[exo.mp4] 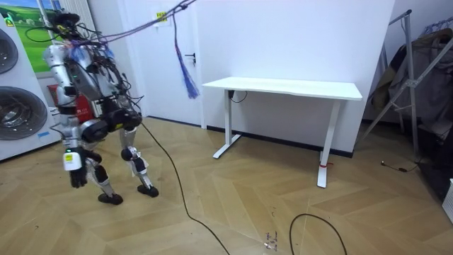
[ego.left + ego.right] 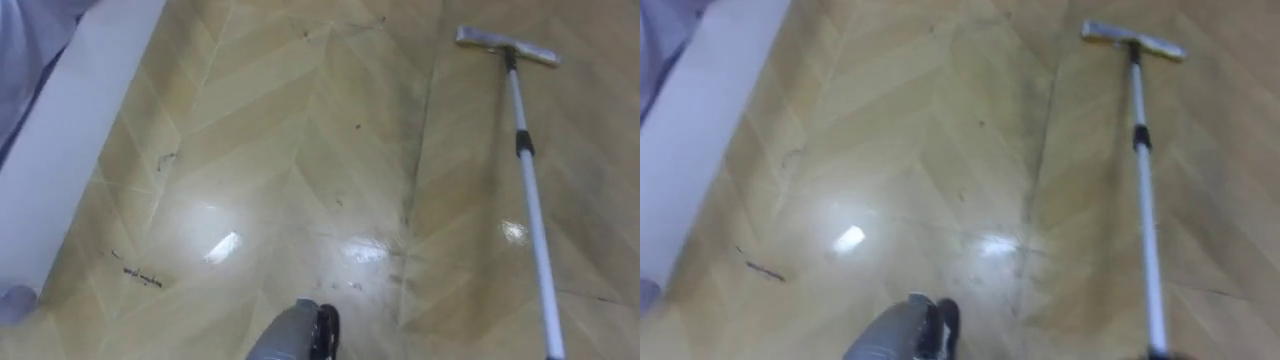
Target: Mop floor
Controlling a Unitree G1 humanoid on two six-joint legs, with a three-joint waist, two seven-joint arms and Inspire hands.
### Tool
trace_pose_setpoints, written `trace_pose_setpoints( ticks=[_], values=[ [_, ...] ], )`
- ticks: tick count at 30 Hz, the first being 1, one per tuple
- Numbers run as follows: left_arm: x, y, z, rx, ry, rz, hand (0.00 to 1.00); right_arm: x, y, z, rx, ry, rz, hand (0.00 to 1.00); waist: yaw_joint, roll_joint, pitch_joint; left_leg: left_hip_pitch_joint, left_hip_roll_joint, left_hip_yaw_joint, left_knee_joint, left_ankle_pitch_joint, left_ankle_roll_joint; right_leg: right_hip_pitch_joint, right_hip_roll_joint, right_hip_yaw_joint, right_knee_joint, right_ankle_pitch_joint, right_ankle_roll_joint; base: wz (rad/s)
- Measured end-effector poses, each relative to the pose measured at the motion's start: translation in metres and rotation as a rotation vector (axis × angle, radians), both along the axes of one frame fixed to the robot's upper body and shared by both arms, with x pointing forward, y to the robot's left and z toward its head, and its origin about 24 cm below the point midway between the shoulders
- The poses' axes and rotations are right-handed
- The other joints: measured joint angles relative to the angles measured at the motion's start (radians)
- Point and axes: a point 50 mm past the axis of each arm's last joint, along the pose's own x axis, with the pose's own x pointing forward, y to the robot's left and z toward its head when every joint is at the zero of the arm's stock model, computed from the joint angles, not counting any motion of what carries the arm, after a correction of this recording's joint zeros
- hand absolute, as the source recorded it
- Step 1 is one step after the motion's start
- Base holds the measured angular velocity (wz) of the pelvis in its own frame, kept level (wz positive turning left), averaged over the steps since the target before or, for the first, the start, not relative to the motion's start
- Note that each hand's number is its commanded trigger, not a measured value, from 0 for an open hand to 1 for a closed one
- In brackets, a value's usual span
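Note:
A mop lies across the wooden floor (image 2: 280,150) ahead of me and to my right. Its flat pale head (image 2: 506,44) is at the far end. The white handle (image 2: 530,190), with a dark collar partway down, runs back toward me and leaves the left eye view at the lower right. The same mop head (image 2: 1133,41) and handle appear in the right eye view. In the room view I stand bent forward near the washing machines, with my left hand (image 1: 76,174) hanging low beside my leg and nothing in it.
A white panel (image 2: 70,130) runs along the floor on my left. Dark scuff marks (image 2: 142,278) dot the boards. Washing machines (image 1: 18,92) stand at the room view's left, with a white desk (image 1: 283,88) in the middle and a rack (image 1: 417,71) at the right.

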Motion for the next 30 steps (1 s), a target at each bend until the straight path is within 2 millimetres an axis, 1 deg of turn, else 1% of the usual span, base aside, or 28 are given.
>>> trace_pose_setpoints(
  ticks=[1, 2, 4, 5, 6, 7, 8, 9, 11, 12, 13, 14, 15, 16, 17, 18, 19, 20, 21, 22, 23, 24, 25, 26, 27, 28, 29, 30],
  values=[
    [0.000, -0.001, 0.000, 0.001, -0.003, -0.004, 0.00, -0.013, 0.001, -0.002, -0.001, 0.030, -0.008, 1.00, -0.009, 0.010, -0.0050, 0.009, -0.006, -0.002, -0.001, -0.011, 0.006, -0.021, 0.002, 0.012, 0.029, 0.022, 0.007, 0.11],
    [0.002, -0.004, -0.001, -0.001, -0.011, -0.011, 0.00, -0.028, 0.005, -0.004, 0.002, 0.065, -0.018, 1.00, -0.023, 0.033, -0.0101, 0.021, -0.007, -0.004, -0.002, -0.031, 0.012, -0.076, 0.011, 0.025, 0.061, 0.024, 0.006, -0.04],
    [0.004, -0.007, -0.001, -0.008, -0.022, -0.012, 0.00, -0.040, 0.016, -0.009, 0.020, 0.084, -0.046, 1.00, -0.051, 0.055, 0.0016, 0.047, -0.013, -0.009, -0.012, -0.048, 0.015, -0.160, 0.020, 0.033, 0.036, 0.020, 0.006, -0.16],
    [0.005, -0.010, -0.001, -0.014, -0.026, -0.012, 0.00, -0.047, 0.026, -0.013, 0.044, 0.097, -0.057, 1.00, -0.066, 0.060, 0.0056, 0.066, -0.027, -0.036, -0.022, -0.057, 0.010, -0.198, 0.023, 0.034, -0.027, 0.019, 0.007, -0.24],
    [0.005, -0.012, -0.002, -0.019, -0.026, -0.011, 0.00, -0.051, 0.036, -0.017, 0.071, 0.107, -0.064, 1.00, -0.072, 0.057, 0.0087, 0.090, -0.028, -0.043, -0.034, -0.069, 0.004, -0.221, 0.025, 0.034, -0.125, 0.021, 0.005, -0.21],
    [0.004, -0.013, -0.002, -0.021, -0.023, -0.011, 0.00, -0.053, 0.041, -0.018, 0.082, 0.110, -0.064, 1.00, -0.075, 0.057, 0.0098, 0.102, -0.028, -0.049, -0.040, -0.078, 0.000, -0.225, 0.027, 0.032, -0.186, 0.025, 0.001, -0.20],
    [0.001, -0.014, -0.003, -0.027, -0.015, -0.008, 0.00, -0.053, 0.045, -0.020, 0.095, 0.111, -0.065, 1.00, -0.081, 0.056, 0.0101, 0.121, -0.028, -0.063, -0.043, -0.096, -0.009, -0.230, 0.028, 0.021, -0.298, 0.038, -0.011, -0.09],
    [-0.004, -0.016, -0.004, -0.031, 0.002, -0.004, 0.00, -0.051, 0.046, -0.020, 0.104, 0.115, -0.066, 1.00, -0.084, 0.052, 0.0109, 0.142, -0.028, -0.070, -0.041, -0.118, -0.018, -0.232, 0.024, 0.005, -0.368, 0.068, -0.024, 0.00],
    [-0.015, -0.017, -0.005, -0.039, 0.041, 0.008, 0.00, -0.044, 0.043, -0.019, 0.100, 0.126, -0.065, 1.00, -0.077, 0.049, 0.0084, 0.178, -0.020, -0.082, -0.033, -0.152, -0.033, -0.199, 0.020, -0.019, -0.373, 0.094, -0.036, -0.05],
    [-0.022, -0.016, -0.006, -0.039, 0.067, 0.014, 0.00, -0.031, 0.038, -0.017, 0.087, 0.117, -0.055, 1.00, -0.060, 0.048, 0.0097, 0.189, -0.014, -0.104, -0.004, -0.175, -0.055, -0.180, 0.012, -0.048, -0.361, 0.093, -0.039, -0.18],
    [-0.024, -0.016, -0.006, -0.038, 0.077, 0.017, 0.00, -0.022, 0.034, -0.015, 0.079, 0.106, -0.047, 1.00, -0.052, 0.043, 0.0120, 0.187, -0.007, -0.105, 0.027, -0.182, -0.068, -0.175, 0.006, -0.063, -0.347, 0.087, -0.049, -0.20],
    [-0.027, -0.014, -0.006, -0.041, 0.090, 0.033, 0.00, 0.001, 0.024, -0.009, 0.054, 0.073, -0.021, 1.00, -0.044, 0.034, 0.0182, 0.152, 0.003, -0.103, 0.131, -0.168, -0.097, -0.172, 0.002, -0.076, -0.305, 0.055, -0.070, -0.07],
    [-0.028, -0.014, -0.006, -0.044, 0.091, 0.046, 0.00, 0.014, 0.019, -0.005, 0.037, 0.049, -0.006, 1.00, -0.041, 0.028, 0.0214, 0.130, 0.011, -0.096, 0.193, -0.151, -0.126, -0.174, 0.002, -0.076, -0.280, 0.033, -0.072, -0.03],
    [-0.028, -0.012, -0.006, -0.048, 0.086, 0.075, 0.00, 0.044, 0.008, 0.005, -0.001, -0.011, 0.031, 1.00, -0.027, 0.012, 0.0238, 0.081, 0.036, -0.066, 0.312, -0.102, -0.169, -0.180, 0.005, -0.072, -0.232, -0.009, -0.077, -0.04],
    [-0.027, -0.009, -0.005, -0.047, 0.076, 0.099, 0.00, 0.079, -0.001, 0.019, -0.037, -0.089, 0.074, 1.00, -0.009, -0.003, 0.0256, 0.028, 0.061, -0.043, 0.421, -0.033, -0.175, -0.189, 0.014, -0.065, -0.189, -0.046, -0.082, -0.16],
    [-0.026, -0.006, -0.004, -0.044, 0.062, 0.123, 0.00, 0.114, -0.007, 0.034, -0.062, -0.187, 0.112, 1.00, 0.004, -0.023, 0.0328, -0.018, 0.076, -0.037, 0.518, 0.055, -0.183, -0.190, 0.023, -0.058, -0.155, -0.077, -0.090, -0.15],
    [-0.026, -0.004, -0.003, -0.038, 0.061, 0.117, 0.00, 0.131, -0.008, 0.042, -0.072, -0.237, 0.136, 1.00, 0.013, -0.035, 0.0342, -0.046, 0.082, -0.036, 0.558, 0.102, -0.188, -0.189, 0.027, -0.054, -0.141, -0.090, -0.093, -0.10],
    [-0.025, 0.000, -0.002, -0.026, 0.059, 0.101, 0.00, 0.154, -0.008, 0.053, -0.080, -0.312, 0.169, 1.00, 0.025, -0.059, 0.0342, -0.088, 0.084, -0.039, 0.593, 0.107, -0.188, -0.185, 0.030, -0.045, -0.123, -0.110, -0.091, 0.00],
    [-0.024, 0.003, -0.001, -0.019, 0.056, 0.092, 0.00, 0.178, -0.004, 0.066, -0.075, -0.388, 0.190, 1.00, 0.040, -0.076, 0.0426, -0.130, 0.087, -0.049, 0.548, 0.058, -0.164, -0.169, 0.030, -0.045, -0.120, -0.127, -0.095, 0.00],
    [-0.024, 0.003, -0.001, -0.020, 0.055, 0.088, 0.00, 0.186, -0.002, 0.070, -0.068, -0.417, 0.195, 1.00, 0.050, -0.085, 0.0477, -0.146, 0.090, -0.051, 0.496, 0.036, -0.161, -0.157, 0.030, -0.045, -0.123, -0.134, -0.097, 0.03],
    [-0.025, 0.001, -0.001, -0.029, 0.056, 0.066, 0.00, 0.193, 0.002, 0.072, -0.050, -0.449, 0.194, 1.00, 0.060, -0.081, 0.0458, -0.168, 0.098, -0.054, 0.355, 0.013, -0.168, -0.122, 0.030, -0.050, -0.143, -0.147, -0.090, 0.16],
    [-0.027, -0.001, -0.002, -0.047, 0.062, 0.061, 0.00, 0.187, 0.004, 0.067, -0.027, -0.442, 0.165, 1.00, 0.059, -0.078, 0.0449, -0.173, 0.097, -0.065, 0.187, 0.020, -0.174, -0.072, 0.028, -0.055, -0.171, -0.165, -0.078, 0.23],
    [-0.028, -0.001, -0.002, -0.056, 0.062, 0.056, 0.00, 0.180, 0.003, 0.062, -0.017, -0.423, 0.148, 1.00, 0.059, -0.076, 0.0439, -0.171, 0.098, -0.066, 0.105, 0.030, -0.179, -0.044, 0.027, -0.057, -0.185, -0.174, -0.072, 0.31],
    [-0.028, -0.001, -0.002, -0.063, 0.066, 0.036, 0.00, 0.159, 0.002, 0.050, -0.002, -0.374, 0.124, 1.00, 0.054, -0.077, 0.0421, -0.163, 0.098, -0.058, 0.056, 0.089, -0.136, 0.009, 0.012, -0.061, -0.210, -0.200, -0.051, 0.34],
    [-0.030, -0.002, -0.003, -0.072, 0.074, 0.027, 0.00, 0.137, -0.003, 0.041, 0.003, -0.320, 0.108, 1.00, 0.046, -0.072, 0.0312, -0.140, 0.086, -0.044, 0.060, 0.062, -0.094, 0.042, 0.001, -0.056, -0.226, -0.216, -0.026, 0.35],
    [-0.024, -0.003, -0.003, -0.077, 0.062, 0.016, 0.00, 0.125, -0.006, 0.037, 0.000, -0.295, 0.100, 1.00, 0.044, -0.069, 0.0324, -0.129, 0.074, -0.043, 0.062, 0.050, -0.074, 0.049, -0.001, -0.041, -0.218, -0.214, -0.020, 0.33],
    [-0.014, -0.003, -0.002, -0.074, 0.039, -0.006, 0.00, 0.101, -0.009, 0.029, -0.002, -0.240, 0.083, 1.00, 0.045, -0.069, 0.0312, -0.107, 0.055, -0.028, 0.064, 0.032, -0.047, 0.048, -0.014, -0.017, -0.183, -0.196, 0.010, 0.14],
    [-0.009, -0.003, -0.002, -0.070, 0.024, -0.018, 0.00, 0.091, -0.010, 0.025, -0.001, -0.216, 0.074, 1.00, 0.044, -0.069, 0.0305, -0.096, 0.043, -0.021, 0.063, 0.020, -0.039, 0.043, -0.020, -0.010, -0.160, -0.180, 0.024, 0.07]
  ],
)
